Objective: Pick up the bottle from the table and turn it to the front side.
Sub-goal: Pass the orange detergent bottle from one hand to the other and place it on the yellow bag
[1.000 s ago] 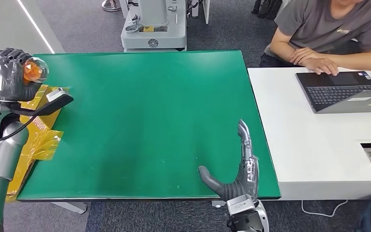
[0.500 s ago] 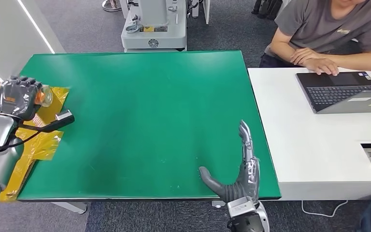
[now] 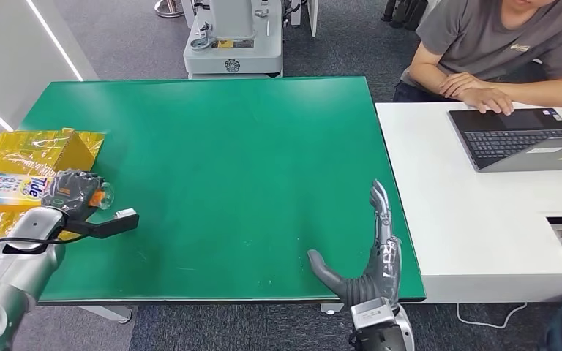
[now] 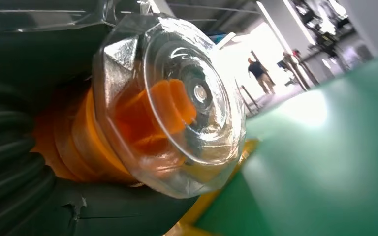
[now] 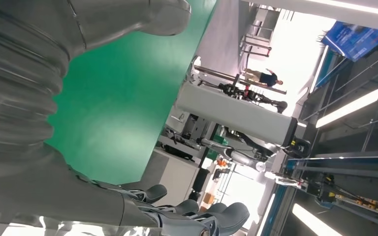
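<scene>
My left hand [image 3: 71, 192] grips a yellow Tide bottle [image 3: 11, 190] by its neck, low at the table's left edge. The bottle lies on its side, label up, its body pointing left beyond the table. The left wrist view shows its clear cap [image 4: 170, 105] over an orange spout, with my dark fingers [image 4: 10, 162] wrapped round the neck. My right hand [image 3: 369, 259] rests open at the front right of the green table [image 3: 219, 161], fingers straight and thumb spread, holding nothing. The right wrist view shows that thumb [image 5: 128, 19] above the green surface.
A box wrapped in yellow tape [image 3: 40, 150] lies over the table's left edge. A white desk [image 3: 468, 212] adjoins on the right, with a laptop [image 3: 516, 139] and a seated person [image 3: 497, 51] resting their arms on it. Grey equipment [image 3: 233, 36] stands behind the table.
My left hand has come down from high at the left to table level, bringing the bottle with it; the bottle's label now shows. My right hand has shifted slightly.
</scene>
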Robot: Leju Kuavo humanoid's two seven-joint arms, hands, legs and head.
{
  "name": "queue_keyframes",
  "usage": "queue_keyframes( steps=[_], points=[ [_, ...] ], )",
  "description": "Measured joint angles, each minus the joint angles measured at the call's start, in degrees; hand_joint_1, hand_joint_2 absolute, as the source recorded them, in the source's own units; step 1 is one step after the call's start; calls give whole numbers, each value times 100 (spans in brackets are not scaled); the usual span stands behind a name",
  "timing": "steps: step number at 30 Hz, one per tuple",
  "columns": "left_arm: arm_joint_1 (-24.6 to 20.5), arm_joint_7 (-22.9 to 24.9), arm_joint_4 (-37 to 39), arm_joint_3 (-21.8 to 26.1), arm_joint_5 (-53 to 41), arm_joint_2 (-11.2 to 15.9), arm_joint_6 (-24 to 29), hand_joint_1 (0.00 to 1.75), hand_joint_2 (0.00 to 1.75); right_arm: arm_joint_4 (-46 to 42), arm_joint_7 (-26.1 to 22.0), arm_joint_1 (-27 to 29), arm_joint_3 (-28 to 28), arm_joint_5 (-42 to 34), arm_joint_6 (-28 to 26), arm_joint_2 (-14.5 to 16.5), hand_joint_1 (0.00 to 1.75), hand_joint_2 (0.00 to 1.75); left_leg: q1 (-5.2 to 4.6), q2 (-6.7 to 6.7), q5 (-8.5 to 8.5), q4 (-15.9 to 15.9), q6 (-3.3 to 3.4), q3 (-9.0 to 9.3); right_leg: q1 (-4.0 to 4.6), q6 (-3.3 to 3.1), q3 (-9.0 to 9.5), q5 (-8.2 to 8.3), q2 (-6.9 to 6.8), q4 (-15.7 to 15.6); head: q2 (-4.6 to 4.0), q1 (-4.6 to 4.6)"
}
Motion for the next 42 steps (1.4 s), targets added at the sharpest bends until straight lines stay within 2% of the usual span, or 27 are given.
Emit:
queue_keyframes(
  steps=[6, 14, 18, 33, 35, 39, 42],
  points=[
    [121, -125, 192, -204, -39, -151, -115, 175, 175, 2, 25, -2, -11, 11, 59, 0, 0, 175, 0, 0, 0, 0, 0, 0, 0, 0, 0, 0, 0, 1, -1, 0],
    [182, -148, 241, -225, -6, -183, -69, 175, 175, 3, 30, -16, -11, 9, 87, 0, 0, 175, 1, 0, 0, 0, 0, 0, 1, 0, -1, 0, 0, 1, -1, 1],
    [279, -144, 295, -235, 68, -235, 114, 0, 175, 8, 45, -91, -12, 7, 81, 0, 0, 175, 1, -1, 0, -1, 0, -1, 1, 0, 0, 0, -2, 1, -1, 1],
    [247, 133, 299, -235, -19, -248, 327, 0, 175, 36, 120, -244, -14, 86, 96, 5, 0, 175, 1, -1, 0, -1, 0, 1, 1, 0, 1, 0, -1, 3, -1, 1],
    [260, 184, 298, -235, -55, -244, 545, 0, 175, 40, 139, -256, -14, 106, 96, 11, 0, 175, 1, -1, 0, -1, 0, 0, 1, 0, 1, 0, -1, 3, -1, 1],
    [323, 426, 222, -239, -89, -193, 1451, 0, 175, 43, 160, -271, -17, 130, 105, 35, 0, 175, 1, -1, 0, -1, -1, 0, 1, 0, 1, 0, -1, 3, -1, 1],
    [408, 590, 45, -251, -93, -133, 1605, 0, 175, 45, 167, -277, -19, 134, 107, 48, 0, 175, 0, 0, 0, -1, -1, 0, 1, 0, 0, 0, -1, 3, -1, 1]
  ],
)
